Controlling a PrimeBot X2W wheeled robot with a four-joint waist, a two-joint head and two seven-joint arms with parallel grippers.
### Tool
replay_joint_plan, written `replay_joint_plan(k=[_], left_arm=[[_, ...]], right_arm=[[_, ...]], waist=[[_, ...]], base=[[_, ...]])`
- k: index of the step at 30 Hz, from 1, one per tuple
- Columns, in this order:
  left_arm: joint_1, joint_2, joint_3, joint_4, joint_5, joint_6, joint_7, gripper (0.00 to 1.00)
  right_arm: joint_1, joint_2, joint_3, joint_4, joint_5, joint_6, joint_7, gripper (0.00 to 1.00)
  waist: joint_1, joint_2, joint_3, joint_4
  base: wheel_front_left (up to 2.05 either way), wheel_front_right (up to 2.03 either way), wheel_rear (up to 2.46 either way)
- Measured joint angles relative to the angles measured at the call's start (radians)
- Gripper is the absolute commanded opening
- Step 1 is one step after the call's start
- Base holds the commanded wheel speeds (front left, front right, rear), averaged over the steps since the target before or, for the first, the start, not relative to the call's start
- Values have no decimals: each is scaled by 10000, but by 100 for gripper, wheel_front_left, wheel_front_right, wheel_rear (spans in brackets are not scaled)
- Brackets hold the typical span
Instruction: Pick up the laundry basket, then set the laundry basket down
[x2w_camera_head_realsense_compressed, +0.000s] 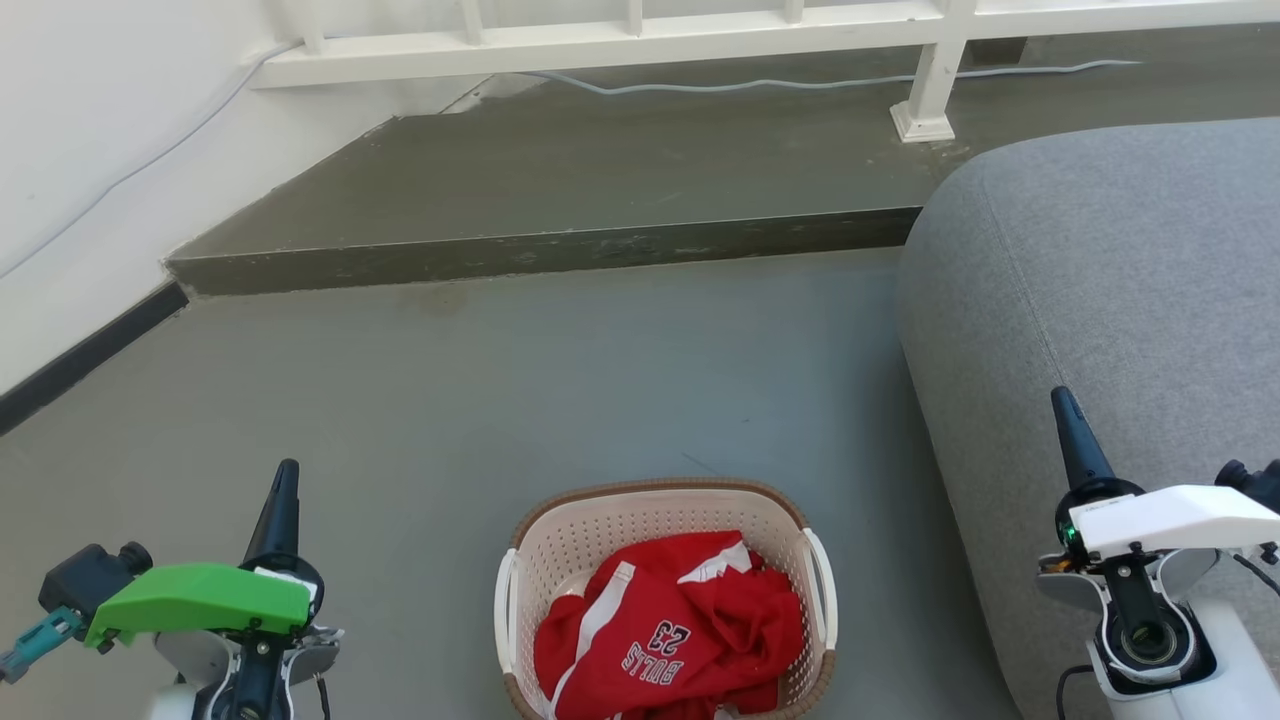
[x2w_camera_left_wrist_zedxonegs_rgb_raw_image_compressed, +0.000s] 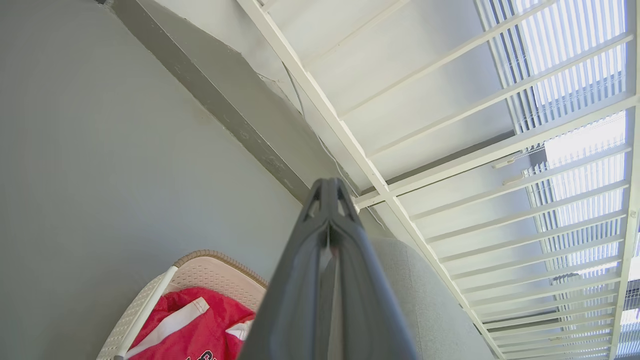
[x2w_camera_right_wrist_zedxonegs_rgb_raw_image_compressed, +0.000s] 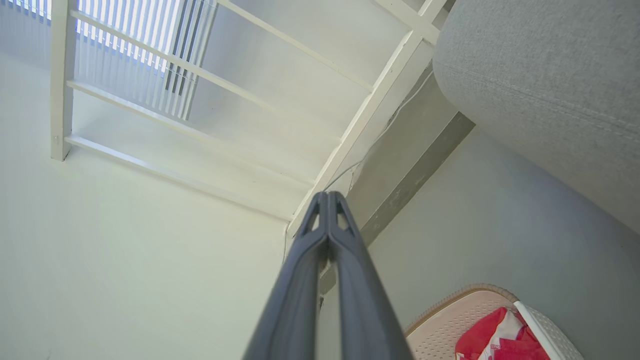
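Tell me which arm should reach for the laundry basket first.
Left, probably. The left hand has bare floor between it and the laundry basket; the right hand hangs over the grey upholstered seat.

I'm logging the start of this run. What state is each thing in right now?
laundry basket: upright on the floor, not gripped, loaded.
red jersey: crumpled inside the basket.
left gripper: shut, empty, apart from the basket.
right gripper: shut, empty, apart from the basket.
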Motion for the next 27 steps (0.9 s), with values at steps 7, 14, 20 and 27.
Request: replay_joint_plan(k=[7,14,20,27], left_arm=[[3,-33,203,-10,-723,-71,247,0],[5,-50,364,-21,-1448,-73,454,0],[8,-67,585,-35,-2088,-75,690,0],[10,-82,727,-44,-2828,-82,922,0]], right_arm=[[-1,48,-244,73,876,65,253,0],[-3,119,-472,138,1695,146,460,0],[-6,159,-673,198,2416,234,644,0],[-12,224,-918,249,3294,311,901,0]], waist=[[0,0,-41,19],[0,0,-82,37],[0,0,-119,53],[0,0,-160,71]], base=[[0,0,0],[0,0,0],[0,0,0],[0,0,0]])
